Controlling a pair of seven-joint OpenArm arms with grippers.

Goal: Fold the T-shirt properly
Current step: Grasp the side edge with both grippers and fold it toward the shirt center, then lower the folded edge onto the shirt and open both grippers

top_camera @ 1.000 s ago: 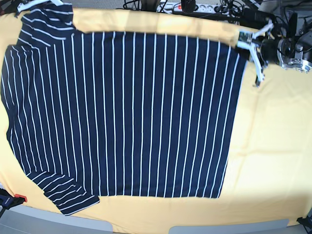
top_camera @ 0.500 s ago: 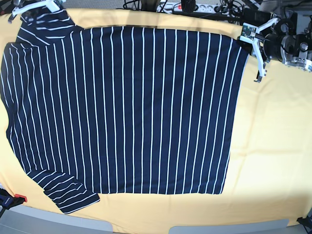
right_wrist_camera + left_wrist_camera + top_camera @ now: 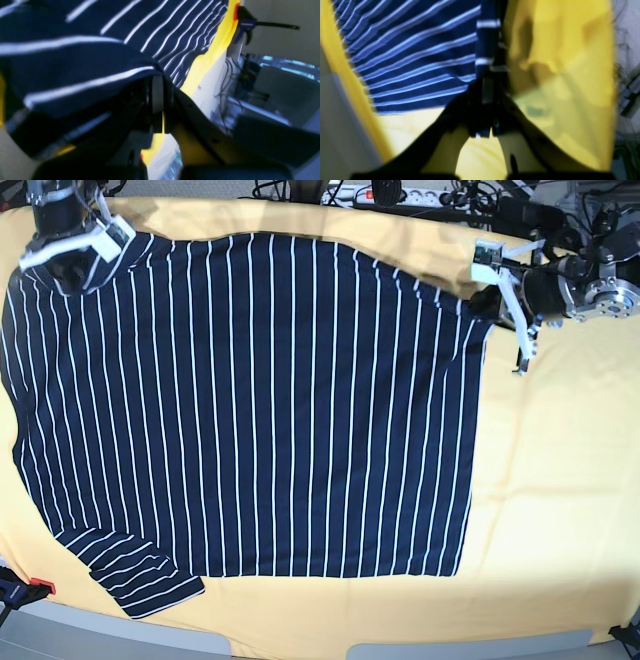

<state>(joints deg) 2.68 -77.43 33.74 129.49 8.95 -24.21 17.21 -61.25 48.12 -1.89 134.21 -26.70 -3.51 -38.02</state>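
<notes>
while the t-shirt (image 3: 250, 410) lies spread flat over the yellow cloth (image 3: 560, 480) on the worktop, filling the left and middle of the frame, the left gripper (image 3: 487, 285) has its fingers clenched on the upper right corner and the right gripper (image 3: 65, 260) pinches the upper left corner.

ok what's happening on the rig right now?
Both arms are working the T-shirt, which lies spread on the yellow cloth. The left gripper is pinching the shirt's far hem corner, and the right gripper has the far corner at the sleeve end, with fabric draped over it in its wrist view. The near edge and near sleeve lie flat. No fold is made yet.
</notes>
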